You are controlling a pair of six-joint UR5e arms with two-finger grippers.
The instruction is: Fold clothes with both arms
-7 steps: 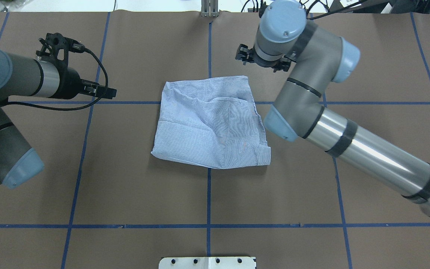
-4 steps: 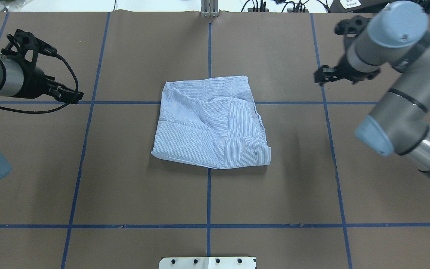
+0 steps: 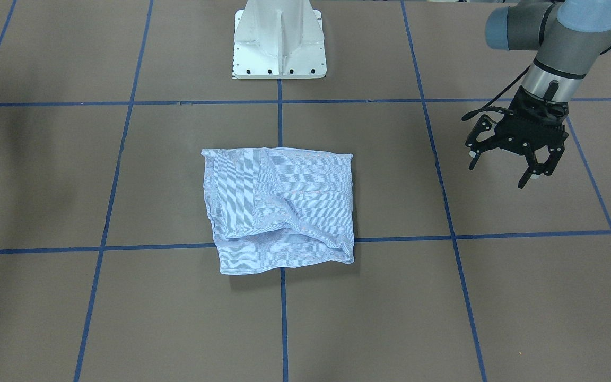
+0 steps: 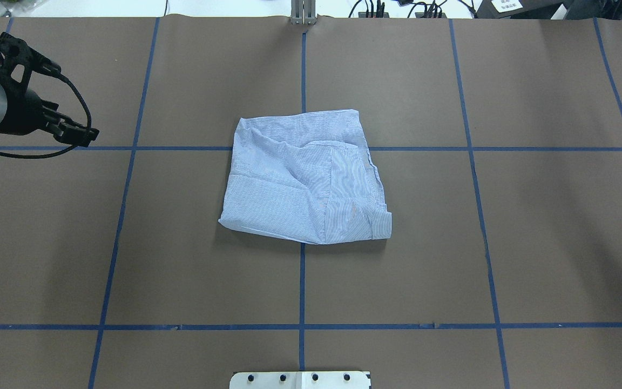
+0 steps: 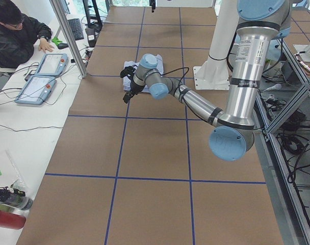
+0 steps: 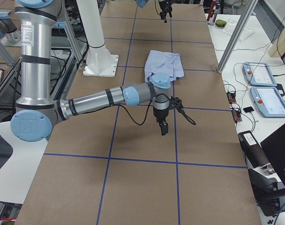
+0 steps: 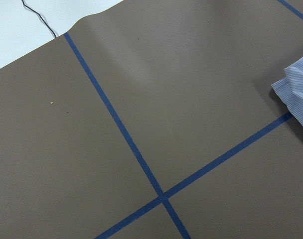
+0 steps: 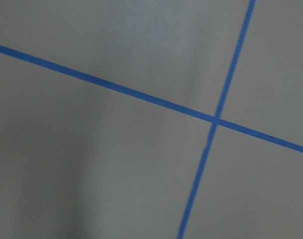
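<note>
The light-blue striped shirt (image 4: 303, 178) lies folded into a rough square at the table's middle; it also shows in the front view (image 3: 284, 212) and the right side view (image 6: 164, 63). One corner of it shows in the left wrist view (image 7: 297, 94). My left gripper (image 3: 498, 172) is open and empty, hovering well off the shirt toward my left side, and shows in the overhead view (image 4: 81, 135). My right gripper (image 6: 163, 130) points down over bare table, away from the shirt. It shows only in the right side view and at the top edge of the left side view, so I cannot tell whether it is open or shut.
The table is covered in brown paper with a blue tape grid (image 4: 302, 281). The white pedestal base (image 3: 279, 40) stands at my side of the table. An operator (image 5: 15, 35) sits at a side bench with two tablets (image 5: 43, 76).
Both arms have pulled back from the shirt: the left gripper moved further left, and the right arm swung right and left the overhead view. The shirt has not moved.
</note>
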